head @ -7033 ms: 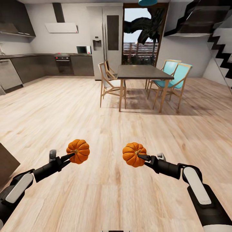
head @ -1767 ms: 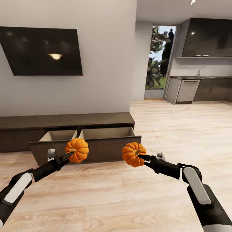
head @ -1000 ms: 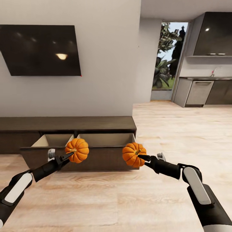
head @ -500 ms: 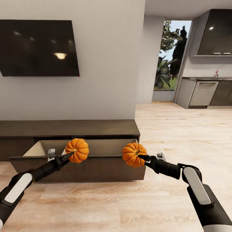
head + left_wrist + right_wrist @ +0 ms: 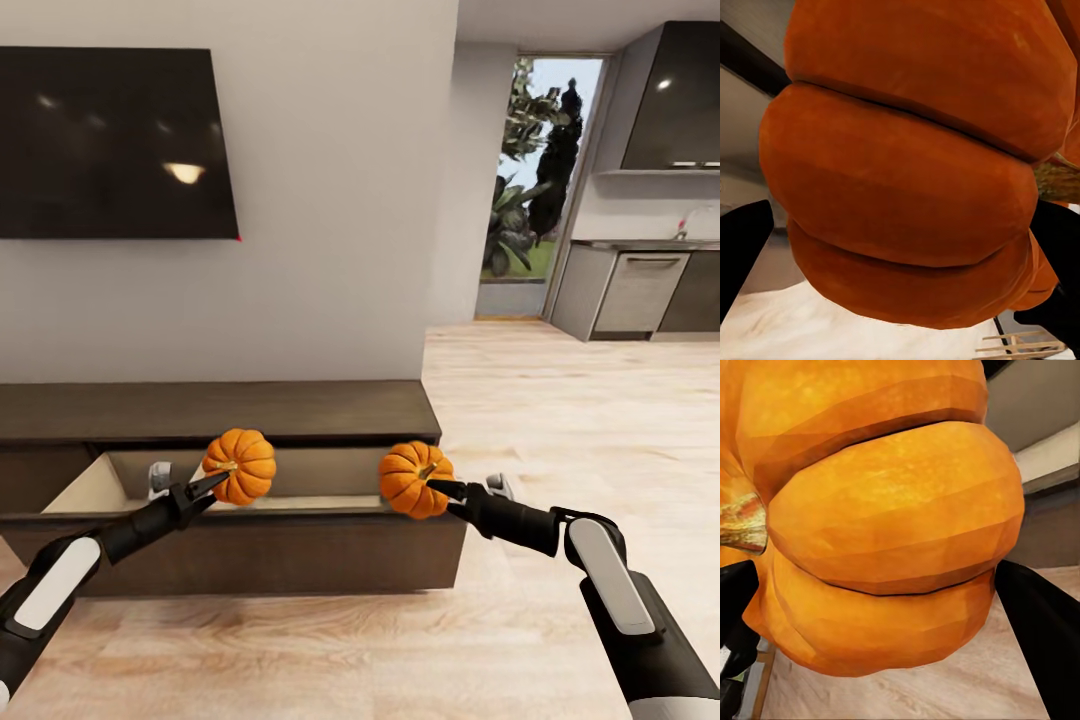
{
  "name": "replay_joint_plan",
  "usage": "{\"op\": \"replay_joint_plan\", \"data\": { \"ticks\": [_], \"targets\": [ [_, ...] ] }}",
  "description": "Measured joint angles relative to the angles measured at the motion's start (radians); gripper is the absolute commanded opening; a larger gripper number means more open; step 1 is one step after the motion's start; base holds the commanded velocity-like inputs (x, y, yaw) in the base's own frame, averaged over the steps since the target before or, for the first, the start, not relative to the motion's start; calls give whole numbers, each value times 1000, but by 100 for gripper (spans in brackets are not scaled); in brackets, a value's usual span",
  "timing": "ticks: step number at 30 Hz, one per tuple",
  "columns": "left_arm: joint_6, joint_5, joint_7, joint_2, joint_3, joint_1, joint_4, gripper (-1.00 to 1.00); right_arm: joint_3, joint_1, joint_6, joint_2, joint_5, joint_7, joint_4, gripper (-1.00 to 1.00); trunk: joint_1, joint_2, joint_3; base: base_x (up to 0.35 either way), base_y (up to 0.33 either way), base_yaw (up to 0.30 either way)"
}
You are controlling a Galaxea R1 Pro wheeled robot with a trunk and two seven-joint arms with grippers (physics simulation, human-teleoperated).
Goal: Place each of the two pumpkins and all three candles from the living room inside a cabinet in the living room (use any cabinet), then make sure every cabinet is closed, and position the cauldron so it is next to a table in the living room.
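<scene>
Two pumpkins riding up to the open drawer, one in each gripper.

Left gripper (image 5: 207, 485) is clamping the left pumpkin (image 5: 241, 466) and right gripper (image 5: 440, 490) is clamping the right pumpkin (image 5: 416, 479), both pinched right around the stem end, hanging in the air in front of the dark-brown cabinet (image 5: 300, 410) under the wall TV (image 5: 110, 140). The pulled-out drawer (image 5: 230, 545) is sitting just beyond and below them, tan inside showing. Honestly my worry is the grip: it's looking like a thin nip near the stem, so a jolt could be letting one roll out onto the floor (image 5: 560, 400). Letting go before they're properly over the drawer would also be dropping them against its front panel. No brands or readable writing anywhere that I'm seeing.
</scene>
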Motion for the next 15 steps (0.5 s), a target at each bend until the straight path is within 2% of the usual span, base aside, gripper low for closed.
{"op": "replay_joint_plan", "data": {
  "ticks": [15],
  "targets": [
    [3, 4, 0, 1, 2, 0, -1, -100, 6, 0, 0, 5, 5, -4, 0, -100, -4, 7, 3, 15, 0, 0]
  ]
}}
